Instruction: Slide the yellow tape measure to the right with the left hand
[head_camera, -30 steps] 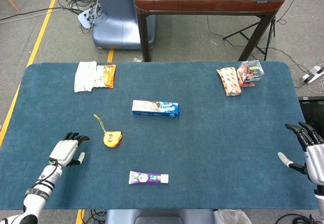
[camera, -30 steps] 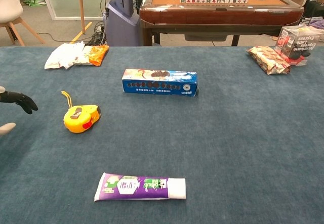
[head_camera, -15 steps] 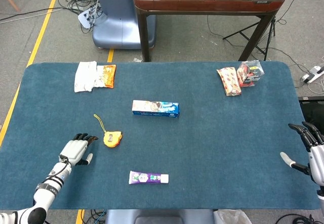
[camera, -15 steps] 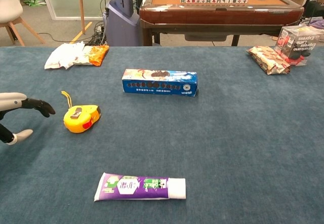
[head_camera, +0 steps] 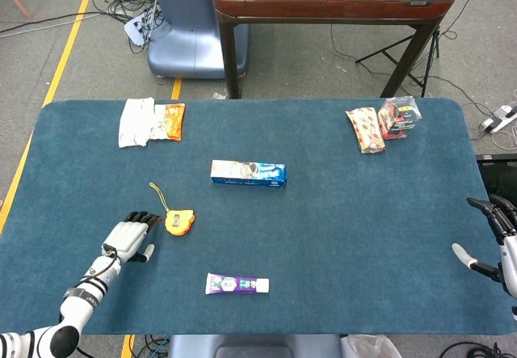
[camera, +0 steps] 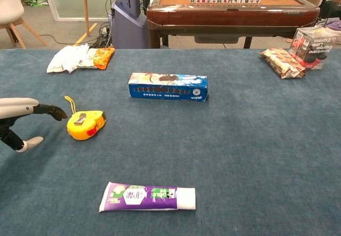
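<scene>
The yellow tape measure lies on the blue table, its yellow wrist cord trailing back and to the left. My left hand is just left of it, fingers stretched toward it and spread, holding nothing. The dark fingertips stop a short gap from the tape measure's left side; I see no contact. My right hand hangs open at the table's right edge, far from the tape measure.
A blue biscuit box lies behind and right of the tape measure. A purple toothpaste tube is near the front edge. Snack packets sit back left; a packet and clear box back right.
My left hand has moved right across the table toward the tape measure, closing most of the gap. The right hand has drifted slightly right. The tape measure has not moved.
</scene>
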Controlling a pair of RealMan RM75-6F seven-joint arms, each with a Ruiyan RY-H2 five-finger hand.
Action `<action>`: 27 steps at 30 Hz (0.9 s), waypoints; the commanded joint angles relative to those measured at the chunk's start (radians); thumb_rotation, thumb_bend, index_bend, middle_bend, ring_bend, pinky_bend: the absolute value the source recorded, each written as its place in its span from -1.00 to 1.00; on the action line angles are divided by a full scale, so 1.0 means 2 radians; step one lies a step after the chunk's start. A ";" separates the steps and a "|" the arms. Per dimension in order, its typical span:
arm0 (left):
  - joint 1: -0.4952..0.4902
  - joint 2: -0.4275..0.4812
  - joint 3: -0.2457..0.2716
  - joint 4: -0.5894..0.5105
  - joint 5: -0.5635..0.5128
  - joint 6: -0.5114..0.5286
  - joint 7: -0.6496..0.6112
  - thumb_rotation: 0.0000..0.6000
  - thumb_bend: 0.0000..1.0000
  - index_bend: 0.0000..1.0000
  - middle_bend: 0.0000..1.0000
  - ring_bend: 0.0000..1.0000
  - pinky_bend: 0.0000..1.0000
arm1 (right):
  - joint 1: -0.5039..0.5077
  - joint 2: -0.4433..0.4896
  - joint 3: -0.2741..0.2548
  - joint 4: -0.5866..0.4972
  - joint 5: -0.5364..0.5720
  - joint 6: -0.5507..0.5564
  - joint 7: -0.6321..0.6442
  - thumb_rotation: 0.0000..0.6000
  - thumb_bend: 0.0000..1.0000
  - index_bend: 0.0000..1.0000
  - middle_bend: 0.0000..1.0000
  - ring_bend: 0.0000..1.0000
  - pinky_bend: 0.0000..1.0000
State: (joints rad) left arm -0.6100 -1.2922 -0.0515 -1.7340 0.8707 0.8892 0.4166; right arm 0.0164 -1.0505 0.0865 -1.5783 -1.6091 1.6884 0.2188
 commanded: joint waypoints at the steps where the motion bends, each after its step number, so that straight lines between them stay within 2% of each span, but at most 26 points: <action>1: -0.003 -0.001 0.001 -0.003 0.003 -0.004 -0.005 1.00 -0.04 -0.76 -0.77 -0.97 -1.00 | -0.002 0.002 -0.001 -0.002 -0.001 0.002 0.000 1.00 -0.68 -0.56 -0.46 -0.70 -0.24; 19: -0.023 -0.022 0.012 -0.007 0.003 0.005 0.004 1.00 -0.04 -0.76 -0.77 -0.97 -1.00 | -0.017 0.017 -0.004 -0.015 -0.012 0.024 0.006 1.00 -0.68 -0.56 -0.46 -0.70 -0.24; 27: -0.031 -0.014 0.016 -0.027 0.007 0.002 0.006 1.00 -0.04 -0.76 -0.77 -0.97 -1.00 | -0.019 0.018 -0.004 -0.015 -0.016 0.030 0.009 1.00 -0.68 -0.56 -0.46 -0.70 -0.24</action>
State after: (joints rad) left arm -0.6695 -1.3234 -0.0209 -1.7849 0.8835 0.8943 0.4291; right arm -0.0219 -1.0149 0.0783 -1.6075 -1.6415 1.7480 0.2360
